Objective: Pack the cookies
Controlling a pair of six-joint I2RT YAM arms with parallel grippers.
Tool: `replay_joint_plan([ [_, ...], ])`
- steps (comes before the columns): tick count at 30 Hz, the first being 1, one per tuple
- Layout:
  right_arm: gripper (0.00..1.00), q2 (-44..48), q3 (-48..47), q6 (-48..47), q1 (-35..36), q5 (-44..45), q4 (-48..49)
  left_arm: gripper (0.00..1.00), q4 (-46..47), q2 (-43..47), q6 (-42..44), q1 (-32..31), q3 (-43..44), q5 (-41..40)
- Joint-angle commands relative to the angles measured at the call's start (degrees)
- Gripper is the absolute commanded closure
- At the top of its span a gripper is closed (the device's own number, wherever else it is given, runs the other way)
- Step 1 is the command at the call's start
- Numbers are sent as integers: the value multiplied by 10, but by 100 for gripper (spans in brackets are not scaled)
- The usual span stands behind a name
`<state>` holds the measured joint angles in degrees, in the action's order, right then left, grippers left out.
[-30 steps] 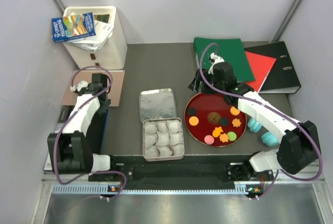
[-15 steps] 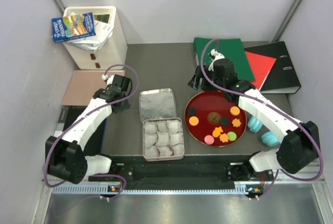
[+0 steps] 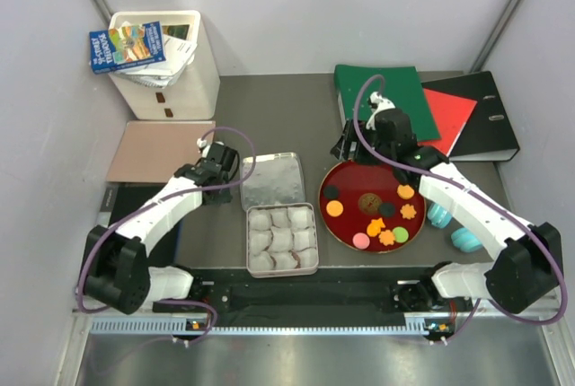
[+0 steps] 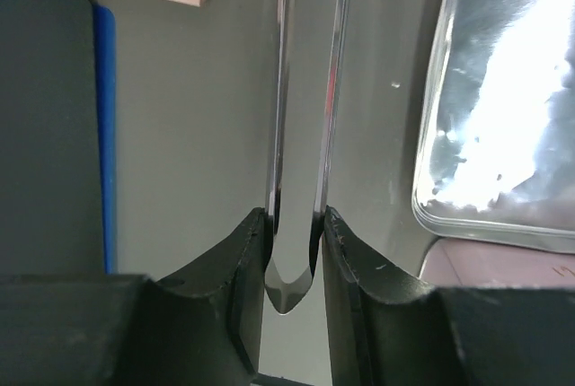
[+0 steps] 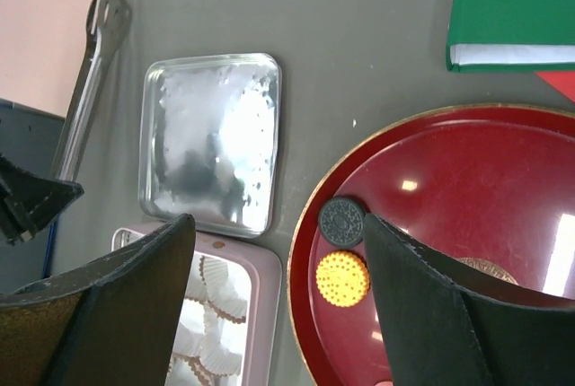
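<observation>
The cookies lie on a round red plate [image 3: 358, 178]: black rounds [image 3: 331, 192], orange rounds [image 3: 334, 209], orange flowers [image 3: 409, 212], a pink one [image 3: 360, 241] and a green one [image 3: 401, 234]. My right gripper [image 3: 353, 147] is open and empty above the plate's far left rim. In the right wrist view [image 5: 278, 242] a black cookie [image 5: 342, 221] and an orange cookie [image 5: 342, 278] lie between its fingers. My left gripper [image 3: 216, 169] is shut on metal tongs [image 4: 305, 90] just left of the silver lid [image 3: 272, 179].
A pink tin [image 3: 313, 241] filled with white paper cups [image 3: 281, 240] stands in front of the lid. Turquoise headphones [image 3: 449, 226] lie right of the plate. Green [image 3: 386, 90] and red [image 3: 449, 112] folders and a black binder [image 3: 490, 121] lie behind. A white bin [image 3: 171, 72] and a pink board [image 3: 157, 148] are at the left.
My left arm has swung right from over the pink board to beside the silver lid, carrying the tongs. My right gripper has shifted slightly right, staying near the plate's far rim.
</observation>
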<state>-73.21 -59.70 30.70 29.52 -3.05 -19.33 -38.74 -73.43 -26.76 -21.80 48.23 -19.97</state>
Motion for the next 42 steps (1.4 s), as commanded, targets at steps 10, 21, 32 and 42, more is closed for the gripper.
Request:
replay_joint_plan([
  [10,25,29,5,-8,7,8,-3,13,61,-53,-35,1,41,-12],
  [21,25,34,14,-9,7,6,-8,1,132,-169,22,9,123,21],
  [32,25,36,23,-11,6,16,-9,1,140,-188,73,11,106,49],
  [42,25,25,22,-9,6,1,-2,1,163,-129,72,12,118,47],
])
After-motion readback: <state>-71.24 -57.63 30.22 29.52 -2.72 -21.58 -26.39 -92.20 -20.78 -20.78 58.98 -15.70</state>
